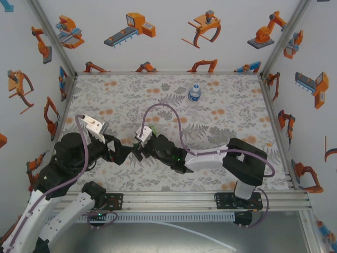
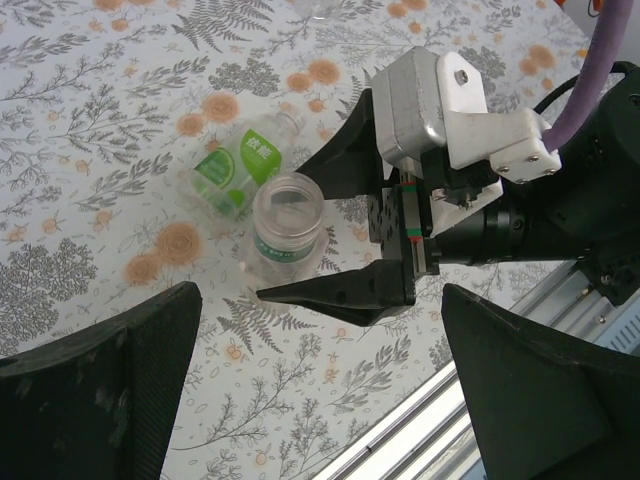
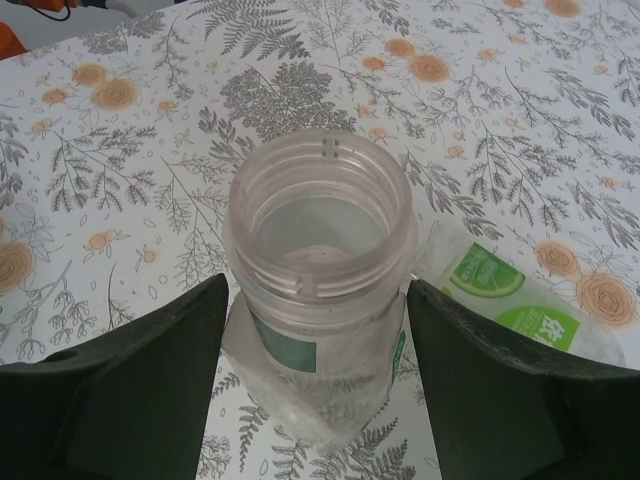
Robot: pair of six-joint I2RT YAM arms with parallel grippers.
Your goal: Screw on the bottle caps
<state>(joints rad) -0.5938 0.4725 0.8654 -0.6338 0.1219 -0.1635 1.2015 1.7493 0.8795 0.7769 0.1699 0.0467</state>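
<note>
A clear bottle (image 3: pixel 318 300) with a dark green label patch is held upright above the table, its threaded mouth uncapped. My right gripper (image 3: pixel 318 290) is shut on its body, one finger touching each side. In the left wrist view the same bottle (image 2: pixel 288 225) sits between the right gripper's (image 2: pixel 287 232) black fingers. A second bottle (image 2: pixel 235 170) with a green-and-white label lies on its side just behind it. My left gripper (image 2: pixel 320 340) hangs wide open close by, above the middle of the table, holding nothing. A blue-labelled bottle (image 1: pixel 194 94) stands at the back with a cap (image 1: pixel 196 86) on it. Loose bottle caps are out of view.
The two grippers are close together (image 1: pixel 131 150) at the middle-left of the floral table (image 1: pixel 231 121). The aluminium rail (image 2: pixel 480 400) of the near table edge runs under my left arm. Printed walls (image 1: pixel 168 37) enclose the table on three sides.
</note>
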